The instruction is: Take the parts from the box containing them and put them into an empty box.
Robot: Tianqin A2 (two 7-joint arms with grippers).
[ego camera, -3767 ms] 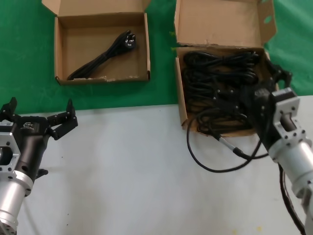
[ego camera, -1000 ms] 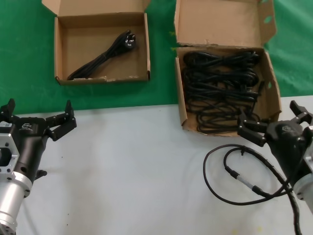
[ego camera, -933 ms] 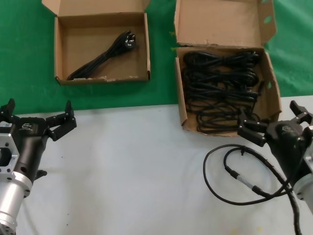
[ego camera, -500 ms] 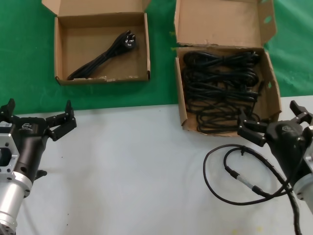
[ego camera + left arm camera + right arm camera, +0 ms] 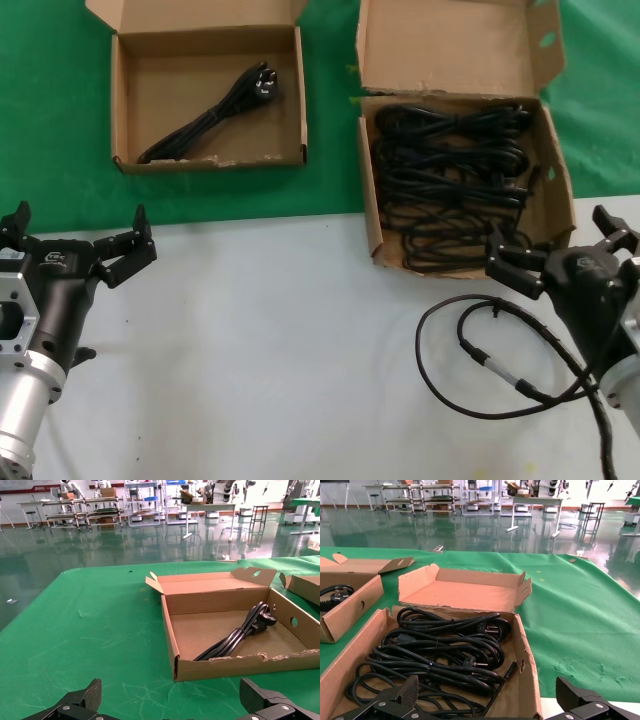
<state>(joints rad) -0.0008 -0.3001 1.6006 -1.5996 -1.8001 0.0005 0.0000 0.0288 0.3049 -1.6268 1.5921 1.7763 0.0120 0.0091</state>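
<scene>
The deeper cardboard box (image 5: 368, 215) at the back right holds several coiled black power cords (image 5: 450, 185), also seen in the right wrist view as cords (image 5: 440, 650) inside the box (image 5: 527, 670). The shallow box (image 5: 210, 160) at the back left holds one cord (image 5: 215, 110), which shows in the left wrist view as a cord (image 5: 235, 637) in its box (image 5: 225, 665). My right gripper (image 5: 550, 240) hangs open just in front of the deeper box, holding nothing. My left gripper (image 5: 80, 228) is open over the table's left front, short of the shallow box.
A thin black cable with a silver connector (image 5: 480, 360) hangs looped from my right arm in front of the deeper box. Both boxes sit on a green cloth (image 5: 330, 120). Their lids lie folded back open behind them.
Since 3.8 s ago my right gripper has drawn back from above the deeper box, and the thin cable has moved with it. Nothing has moved in the last second.
</scene>
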